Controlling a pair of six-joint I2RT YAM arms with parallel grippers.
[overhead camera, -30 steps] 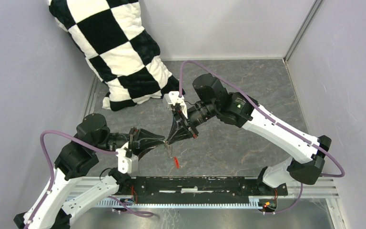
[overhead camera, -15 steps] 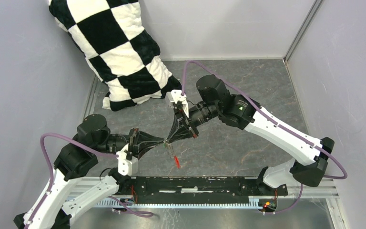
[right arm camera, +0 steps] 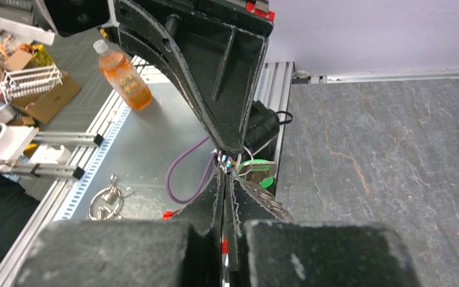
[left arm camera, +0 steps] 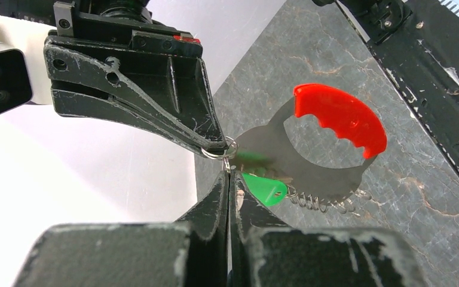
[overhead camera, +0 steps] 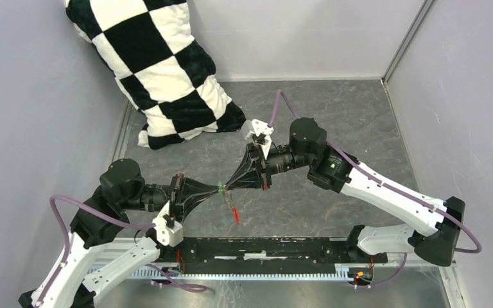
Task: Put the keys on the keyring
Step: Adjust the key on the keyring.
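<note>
Left claw (left arm camera: 228, 178): clenched, tip to tip with the other claw in mid-air above the counter (overhead camera: 334, 115). Apparently pinching the edge of the green-headed key (left arm camera: 264, 187), green head poking out just right of the fingertips. Blade hidden, so can't tell the exact grip point.

Keyring (left arm camera: 220, 152): thin ring right at the junction of the two claw tips, touching or just beside the key. Red tag (left arm camera: 340, 116) and a coiled link (left arm camera: 317, 203) dangling from it, clear of the counter.

Right claw (left arm camera: 216, 144): clenched on the ring itself, nothing else in it.

Step in hand, by the look of it: threading. Key brought up to the ring, not visibly on the coil yet. Can't tell whether the key hole has caught the wire end; too small.

Next move calls for:
- ring kept rigid on the right
- key hole fed onto the split end with a small rotation on the left
- no pulling apart

Likely risks: key slipping out of a marginal pinch, or ring twisting in the grip.
</note>
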